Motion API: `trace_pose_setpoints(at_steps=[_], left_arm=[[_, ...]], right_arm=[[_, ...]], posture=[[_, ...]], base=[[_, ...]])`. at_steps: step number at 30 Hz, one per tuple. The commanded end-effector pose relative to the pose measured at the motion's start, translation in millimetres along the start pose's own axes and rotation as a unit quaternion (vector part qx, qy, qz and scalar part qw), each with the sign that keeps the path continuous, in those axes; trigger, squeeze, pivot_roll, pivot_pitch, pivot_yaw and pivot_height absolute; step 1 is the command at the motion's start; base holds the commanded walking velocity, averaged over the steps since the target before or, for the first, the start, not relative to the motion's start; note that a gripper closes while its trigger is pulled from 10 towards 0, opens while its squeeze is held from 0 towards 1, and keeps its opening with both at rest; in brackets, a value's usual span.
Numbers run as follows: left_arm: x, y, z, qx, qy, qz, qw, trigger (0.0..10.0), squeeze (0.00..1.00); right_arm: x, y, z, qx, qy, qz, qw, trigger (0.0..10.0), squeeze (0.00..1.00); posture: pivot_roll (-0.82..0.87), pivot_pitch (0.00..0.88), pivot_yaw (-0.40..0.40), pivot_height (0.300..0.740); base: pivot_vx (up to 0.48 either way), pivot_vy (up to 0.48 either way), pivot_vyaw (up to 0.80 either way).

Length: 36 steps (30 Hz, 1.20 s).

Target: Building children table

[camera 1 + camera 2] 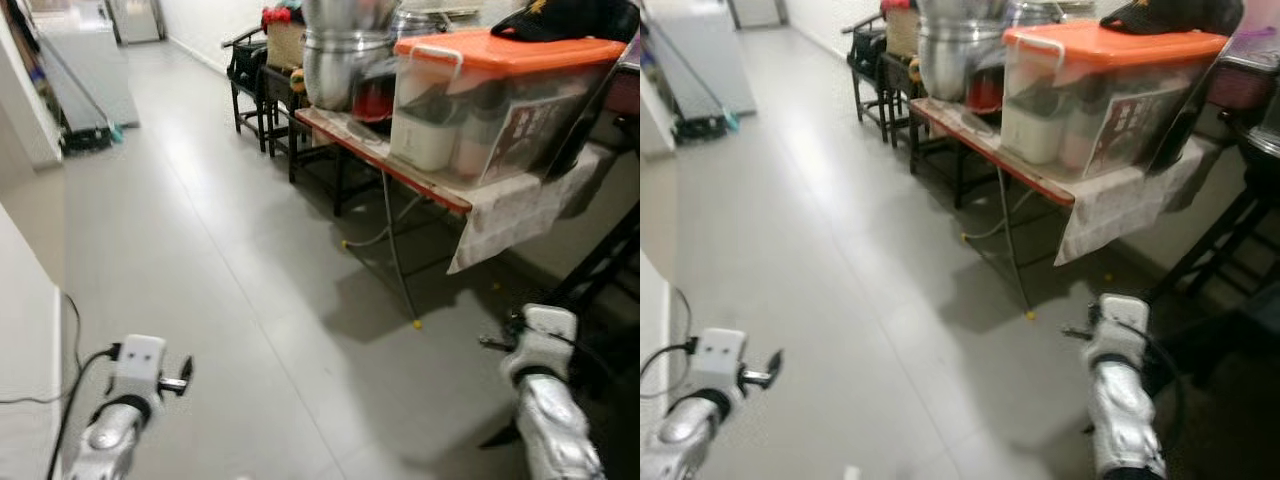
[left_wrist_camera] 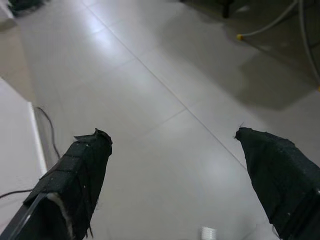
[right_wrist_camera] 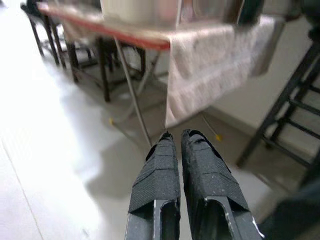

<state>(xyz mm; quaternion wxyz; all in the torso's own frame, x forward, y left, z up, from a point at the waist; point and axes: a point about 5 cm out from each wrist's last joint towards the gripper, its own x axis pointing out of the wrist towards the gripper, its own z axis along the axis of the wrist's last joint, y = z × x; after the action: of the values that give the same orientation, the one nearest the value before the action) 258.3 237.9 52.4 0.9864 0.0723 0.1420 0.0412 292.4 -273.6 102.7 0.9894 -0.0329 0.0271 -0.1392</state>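
The left gripper [image 2: 170, 145] has its two black fingers [image 2: 80, 170] spread wide apart over bare grey floor [image 1: 250, 250], with nothing between them; a thin black cable [image 2: 47, 125] lies on the tiles at about 9 o'clock, beside a pale wall edge. The right gripper [image 3: 181, 145] has its fingers [image 3: 160, 170] pressed nearly together, only a thin slit between them, and they hold nothing. Ahead of these fingers, at about 12 o'clock, stands a thin metal leg [image 3: 132, 95] with a yellow foot, belonging to a red-edged folding bench [image 1: 400, 170] draped with a pale cloth [image 1: 510, 220]. No children's table parts can be made out near either gripper. On the bench sit a clear bin with an orange lid [image 1: 500, 95], with a dark cap [image 1: 560, 20] on top, and large steel pots [image 1: 340, 60] at 11 o'clock. Dark chairs [image 1: 250, 80] stand farther back along the wall.
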Motion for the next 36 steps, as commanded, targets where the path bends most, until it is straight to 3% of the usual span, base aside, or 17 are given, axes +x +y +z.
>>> trace_pose_setpoints(at_steps=[1,5,8,12,16,23,36], left_arm=[[-0.1,3.8,0.3,-0.005,-0.004,0.008,1.000,10.0,0.00],[1.1,3.6,3.4,-0.013,-0.013,0.011,1.000,10.0,0.00],[2.7,0.2,6.4,-0.015,-0.024,0.006,1.000,10.0,0.00],[3.0,-2.8,6.0,-0.014,-0.026,0.002,1.000,10.0,0.00],[3.1,-3.2,5.7,-0.014,-0.026,0.001,1.000,10.0,0.00],[4.0,3.6,4.6,-0.021,-0.022,0.017,0.999,10.0,0.00],[3.5,8.0,3.4,-0.021,-0.022,0.026,0.999,10.0,0.00]], right_arm=[[-1.0,5.7,1.7,0.007,-0.007,0.007,1.000,10.0,0.00],[-2.3,21.5,13.0,0.023,-0.029,0.031,0.999,10.0,0.00],[-7.1,48.1,25.9,0.030,-0.056,0.075,0.995,10.0,0.00],[-9.3,59.6,25.6,0.027,-0.060,0.092,0.994,10.0,0.00],[-9.3,59.8,24.3,0.026,-0.058,0.092,0.994,10.0,0.00],[-7.6,51.4,21.6,0.025,-0.052,0.079,0.995,10.0,0.00],[-9.2,50.9,23.3,0.024,-0.050,0.077,0.996,10.0,0.00]], posture=[[0.16,0.000,-0.014,0.740],[0.16,0.000,-0.015,0.740],[0.16,0.000,-0.018,0.740],[0.16,0.000,-0.022,0.740],[0.16,0.000,-0.022,0.740],[0.16,0.000,-0.027,0.740],[0.17,0.000,-0.032,0.740]], base=[[0.000,0.000,0.00],[0.000,0.000,0.00],[0.092,0.000,0.00],[0.316,0.000,0.00],[0.334,0.000,0.00],[0.000,0.000,0.00],[0.000,0.000,0.00]])
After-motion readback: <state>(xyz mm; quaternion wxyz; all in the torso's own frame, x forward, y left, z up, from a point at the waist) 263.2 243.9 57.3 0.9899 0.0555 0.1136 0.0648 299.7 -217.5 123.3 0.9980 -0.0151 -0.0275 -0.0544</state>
